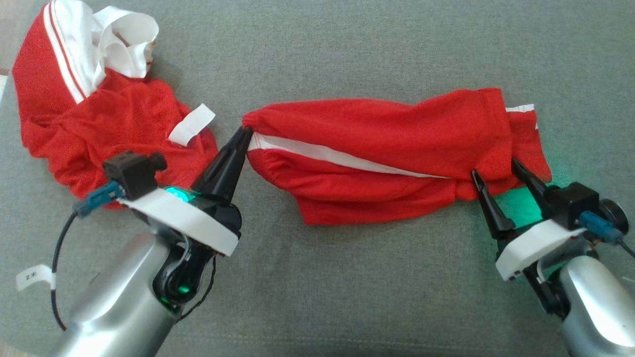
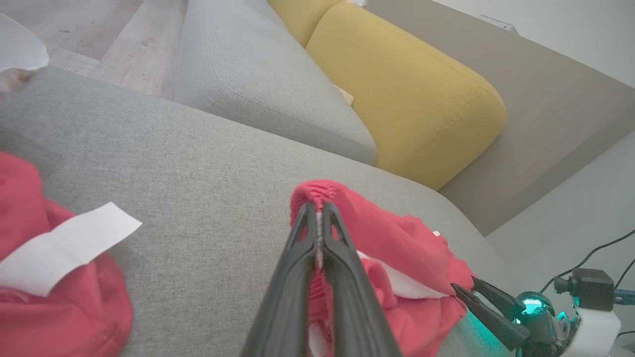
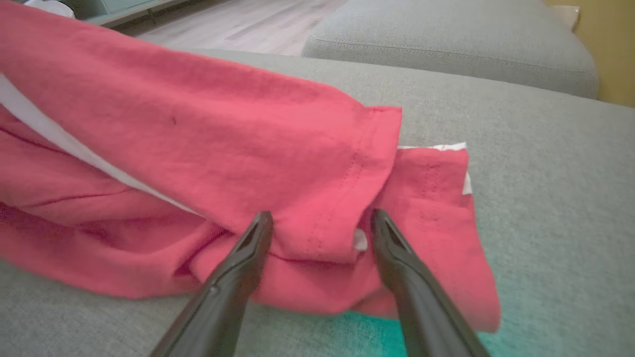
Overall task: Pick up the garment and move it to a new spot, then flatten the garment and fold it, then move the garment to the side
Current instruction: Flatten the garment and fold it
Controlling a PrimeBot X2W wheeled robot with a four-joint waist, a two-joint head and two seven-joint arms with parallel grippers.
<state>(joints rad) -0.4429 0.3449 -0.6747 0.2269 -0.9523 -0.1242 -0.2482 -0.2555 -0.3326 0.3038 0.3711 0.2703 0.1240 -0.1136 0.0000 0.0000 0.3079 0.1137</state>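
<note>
Red mesh garment [image 1: 377, 148] with a white side stripe lies stretched in a long, rumpled band across the middle of the grey fabric sofa seat [image 1: 347, 287], its gathered end toward the robot's left and its stitched hem toward the right. The left gripper [image 1: 245, 133] has its jaws pressed together on the gathered, ribbed end, pinching a small bunch of cloth. The right gripper [image 1: 496, 168] sits at the hem with its jaws spread wide, one finger on either side of the layered edge and closed on nothing. The cloth looks thin, light and quite limp, so it will likely sag between two holds, drape wherever it is let go, and let its layers slide over one another. It should be in no danger from a firm pinch. The surest places to take it seem to be the thicker parts, the ribbed band on the left and the doubled hem on the right, each grasped at a corner so that a pull spreads the fabric flat instead of bunching it. By count there are two red garments: this one, and a second red mesh garment with white panels [image 1: 99, 114] heaped at the far left, apart from the first. One loose white strip [image 1: 192, 124] rests on that heap. There are two grippers.
</note>
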